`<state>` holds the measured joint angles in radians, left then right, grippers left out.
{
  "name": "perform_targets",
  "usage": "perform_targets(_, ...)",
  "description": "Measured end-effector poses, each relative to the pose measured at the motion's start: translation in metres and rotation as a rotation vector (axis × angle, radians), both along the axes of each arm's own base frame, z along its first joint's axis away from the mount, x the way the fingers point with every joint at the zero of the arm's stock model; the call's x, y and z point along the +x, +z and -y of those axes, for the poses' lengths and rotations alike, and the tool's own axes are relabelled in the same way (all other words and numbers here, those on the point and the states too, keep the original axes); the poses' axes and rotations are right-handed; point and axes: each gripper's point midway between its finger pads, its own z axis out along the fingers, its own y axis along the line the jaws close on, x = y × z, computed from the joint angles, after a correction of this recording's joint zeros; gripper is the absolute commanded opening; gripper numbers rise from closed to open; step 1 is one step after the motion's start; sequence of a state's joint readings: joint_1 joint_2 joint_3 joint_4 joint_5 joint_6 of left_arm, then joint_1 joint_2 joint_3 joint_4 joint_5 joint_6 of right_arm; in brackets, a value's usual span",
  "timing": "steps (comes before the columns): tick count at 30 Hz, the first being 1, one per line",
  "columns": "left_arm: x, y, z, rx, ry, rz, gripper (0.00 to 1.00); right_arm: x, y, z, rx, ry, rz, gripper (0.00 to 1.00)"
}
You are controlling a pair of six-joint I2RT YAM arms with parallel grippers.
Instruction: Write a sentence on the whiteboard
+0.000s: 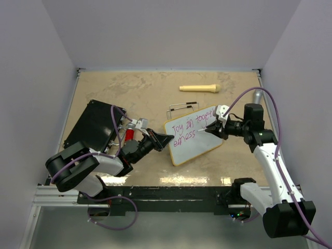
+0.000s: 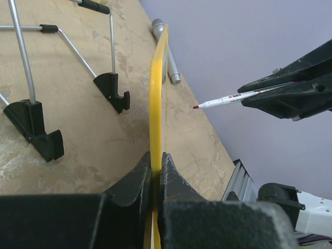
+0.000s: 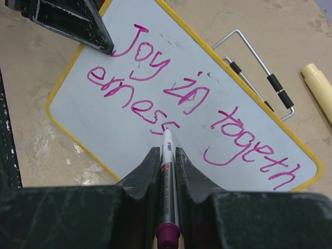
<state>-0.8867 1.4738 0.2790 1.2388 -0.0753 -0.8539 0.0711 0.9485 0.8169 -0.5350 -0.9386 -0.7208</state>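
The whiteboard (image 1: 194,145) (image 3: 93,114) is held up tilted above mid table, its yellow rim (image 2: 157,93) pinched at the left edge by my left gripper (image 1: 165,139) (image 2: 156,158), which is shut on it. The sentence (image 1: 189,129) (image 3: 187,96) in magenta reads "Joy in togeth" above "erness". My right gripper (image 1: 210,129) (image 3: 167,153) is shut on a marker (image 3: 168,171) (image 2: 233,98) with a magenta end cap. Its tip sits at the last "s" of the lower line. In the left wrist view the tip looks slightly off the board's face.
A wire stand (image 1: 183,107) (image 3: 259,67) with black feet (image 2: 111,91) lies just behind the board. A cream handle-shaped object (image 1: 199,88) lies farther back. A black flat case (image 1: 93,124) is at the left. A grey cylinder (image 1: 257,96) (image 2: 166,52) lies at the right.
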Motion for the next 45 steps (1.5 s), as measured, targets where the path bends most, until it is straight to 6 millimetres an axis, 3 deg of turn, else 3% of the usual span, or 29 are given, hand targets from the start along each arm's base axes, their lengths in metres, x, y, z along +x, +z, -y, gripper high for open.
perform_targets(12,0.001,0.001,-0.001,-0.003,0.002,0.003,0.0,-0.004,0.005,-0.002,0.008,0.021,-0.001,0.0)
perform_targets(28,0.003,-0.001,-0.001,0.007,0.003,-0.004,0.0,0.006,0.01,0.0,0.012,-0.017,0.019,0.0)
perform_targets(45,0.017,0.005,-0.001,0.016,-0.01,0.007,0.0,0.005,0.009,0.0,0.013,-0.016,0.012,0.0)
